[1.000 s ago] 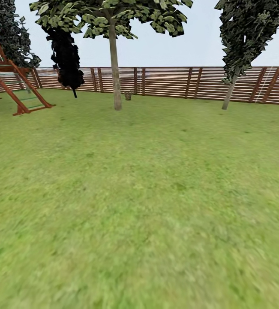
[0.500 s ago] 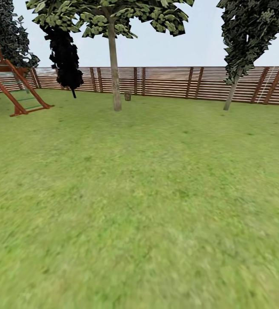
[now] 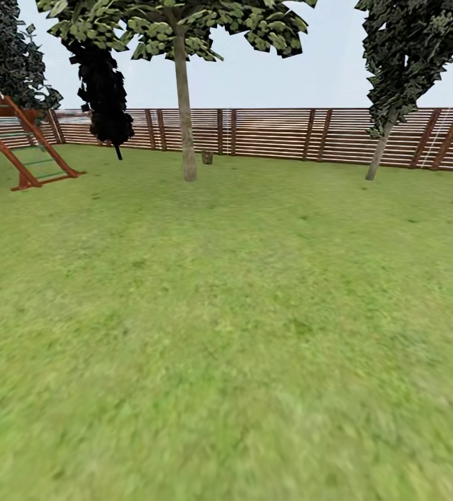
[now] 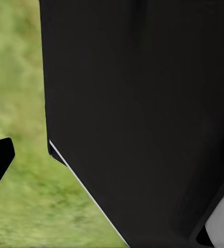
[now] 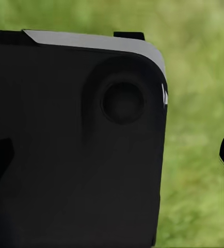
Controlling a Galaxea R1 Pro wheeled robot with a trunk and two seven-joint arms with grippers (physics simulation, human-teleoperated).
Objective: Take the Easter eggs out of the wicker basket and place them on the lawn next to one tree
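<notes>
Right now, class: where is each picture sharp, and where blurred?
Head view: fence and tree are crisp, while the near lawn smears. Left wrist view: grass is soft beside a dark body. Right wrist view: grass is equally out of focus.

We look across mottled green grass (image 3: 240,313) to a brown slatted wooden fence (image 3: 275,132) at its far edge. A red wooden play frame (image 3: 17,146) stands at the far left. Above, the sky (image 3: 323,76) is pale and hazy.
</notes>
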